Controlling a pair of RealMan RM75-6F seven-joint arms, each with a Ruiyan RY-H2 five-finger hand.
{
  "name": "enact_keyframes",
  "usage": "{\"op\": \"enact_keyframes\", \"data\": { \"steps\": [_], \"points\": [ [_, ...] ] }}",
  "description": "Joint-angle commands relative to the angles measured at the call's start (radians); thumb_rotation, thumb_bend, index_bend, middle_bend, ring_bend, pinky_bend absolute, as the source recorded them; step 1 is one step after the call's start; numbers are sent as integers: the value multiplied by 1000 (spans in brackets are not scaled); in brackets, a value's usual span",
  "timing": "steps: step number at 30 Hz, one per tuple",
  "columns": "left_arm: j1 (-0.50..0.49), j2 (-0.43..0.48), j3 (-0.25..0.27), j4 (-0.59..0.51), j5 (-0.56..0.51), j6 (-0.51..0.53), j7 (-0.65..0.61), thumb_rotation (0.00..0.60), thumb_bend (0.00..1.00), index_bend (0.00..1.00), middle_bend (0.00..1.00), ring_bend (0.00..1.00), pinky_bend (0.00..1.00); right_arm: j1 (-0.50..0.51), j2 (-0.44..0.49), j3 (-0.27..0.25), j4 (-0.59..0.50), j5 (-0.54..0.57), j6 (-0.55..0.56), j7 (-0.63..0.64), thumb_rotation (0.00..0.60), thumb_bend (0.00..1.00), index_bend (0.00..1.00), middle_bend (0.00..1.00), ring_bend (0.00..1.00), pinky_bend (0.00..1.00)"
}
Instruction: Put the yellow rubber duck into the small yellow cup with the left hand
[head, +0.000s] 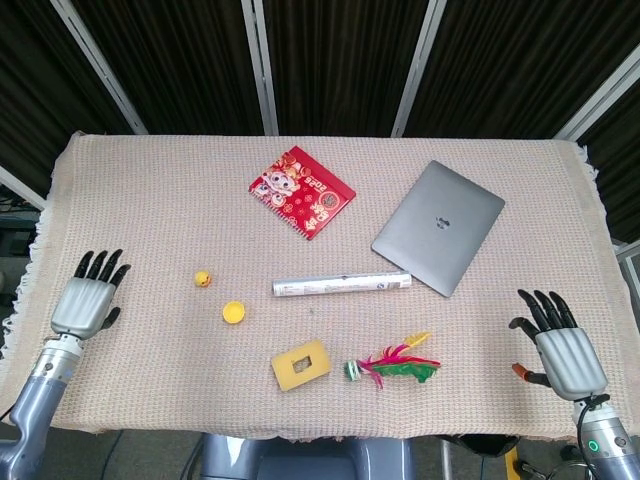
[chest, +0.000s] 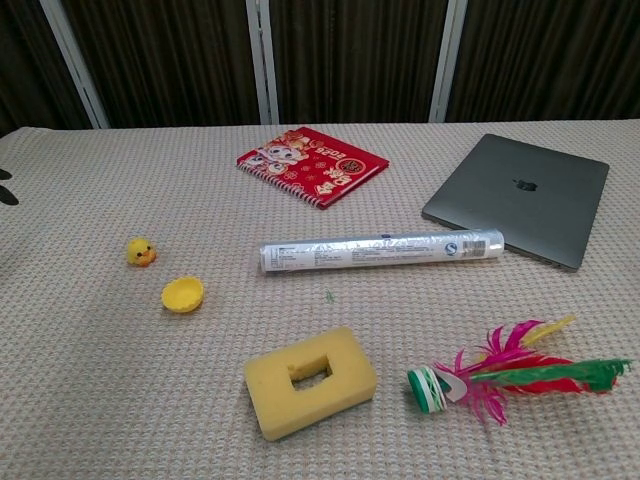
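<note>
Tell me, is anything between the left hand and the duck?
No. In the head view, only bare tablecloth lies between the left hand and the duck. The cup sits in front of the duck, nearer the table's middle.
</note>
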Motion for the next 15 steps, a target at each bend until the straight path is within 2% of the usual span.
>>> {"op": "enact_keyframes", "data": {
  "steps": [1, 5, 15],
  "points": [
    [-28, -32, -14, 28, -27, -28, 32, 600, 332, 177, 0, 0, 40, 1, 0, 0, 1, 0, -1, 3, 600, 0, 377, 58, 0, 0],
    [-76, -86, -43, 54, -91, -84, 74, 600, 352, 195, 0, 0, 40, 1, 1, -1, 1, -2, -1, 7, 600, 0, 378, 58, 0, 0],
    [-127, -136, -63, 45, -187, -113, 148, 600, 386, 268, 0, 0, 39, 0, 2, -1, 2, -6, 3, 11, 600, 0, 383, 58, 0, 0]
  ]
}}
